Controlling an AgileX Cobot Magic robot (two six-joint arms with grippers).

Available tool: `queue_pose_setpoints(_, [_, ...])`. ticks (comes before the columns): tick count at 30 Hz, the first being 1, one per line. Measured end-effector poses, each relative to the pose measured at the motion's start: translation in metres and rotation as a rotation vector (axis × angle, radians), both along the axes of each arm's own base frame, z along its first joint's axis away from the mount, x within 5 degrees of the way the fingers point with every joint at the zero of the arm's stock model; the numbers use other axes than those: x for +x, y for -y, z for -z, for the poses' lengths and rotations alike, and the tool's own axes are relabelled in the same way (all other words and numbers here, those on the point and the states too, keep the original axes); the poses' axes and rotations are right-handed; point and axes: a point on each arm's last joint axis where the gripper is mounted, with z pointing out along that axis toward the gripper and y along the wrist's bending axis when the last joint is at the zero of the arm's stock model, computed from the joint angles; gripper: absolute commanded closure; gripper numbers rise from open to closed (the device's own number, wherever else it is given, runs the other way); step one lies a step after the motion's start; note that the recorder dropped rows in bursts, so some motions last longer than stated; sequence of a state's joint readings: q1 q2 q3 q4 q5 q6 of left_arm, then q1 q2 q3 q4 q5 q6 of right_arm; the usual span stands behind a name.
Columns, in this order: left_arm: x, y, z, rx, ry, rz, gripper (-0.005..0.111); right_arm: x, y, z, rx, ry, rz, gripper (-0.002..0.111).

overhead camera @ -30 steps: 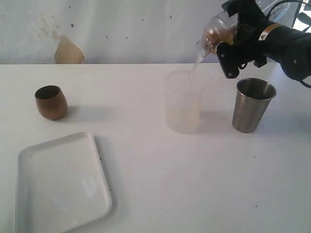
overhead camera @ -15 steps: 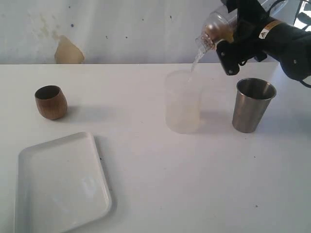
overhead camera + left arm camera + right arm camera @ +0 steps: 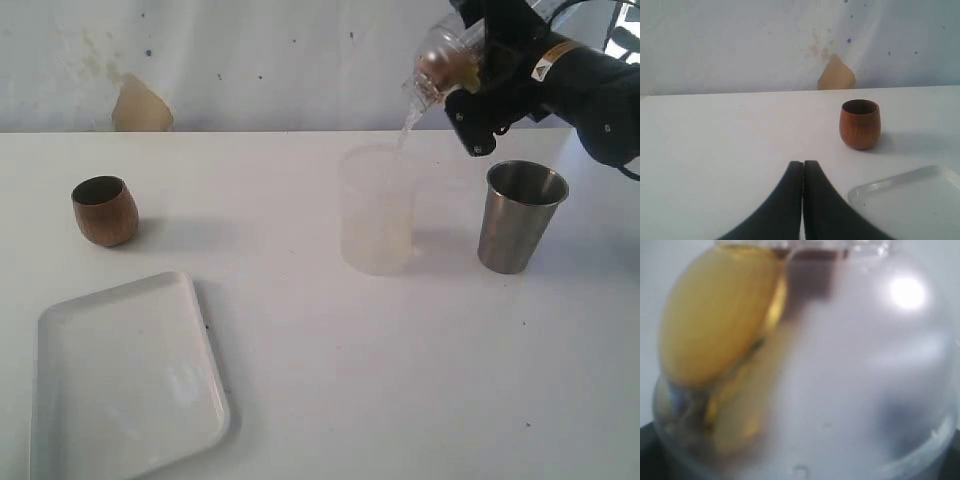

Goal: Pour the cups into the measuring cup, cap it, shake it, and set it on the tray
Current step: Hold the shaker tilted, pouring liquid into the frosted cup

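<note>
My right gripper (image 3: 468, 68) is shut on the capped measuring cup (image 3: 447, 58), which is tilted with the neck of its domed cap (image 3: 422, 88) pointing down. No graduation marks show. A thin stream falls from the neck into the frosted cup (image 3: 377, 212) standing below. The steel tumbler (image 3: 521, 215) stands just right of it. In the right wrist view the cap (image 3: 840, 365) fills the picture. The wooden cup (image 3: 104, 210) sits far left, behind the white tray (image 3: 130, 380). My left gripper (image 3: 803, 165) is shut and empty, short of the wooden cup (image 3: 860, 125) and beside the tray (image 3: 910, 200).
A white wall closes off the far edge of the table, with a tan patch (image 3: 140, 105) on it behind the wooden cup. The right arm (image 3: 590, 85) hangs above the steel tumbler.
The tilted measuring cup has risen a little while the stream keeps running into the frosted cup. Nothing else has moved.
</note>
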State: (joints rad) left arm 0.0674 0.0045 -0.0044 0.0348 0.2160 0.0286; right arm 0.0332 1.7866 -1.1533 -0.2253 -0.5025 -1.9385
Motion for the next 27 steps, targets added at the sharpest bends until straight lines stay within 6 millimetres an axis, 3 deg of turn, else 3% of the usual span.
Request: queue_pose_setpoints(27, [0.0, 0.0, 0.0, 0.0, 0.0, 0.0, 0.106, -0.0001, -0.0011, -0.0014, -0.08, 0.028, -0.016, 0.108])
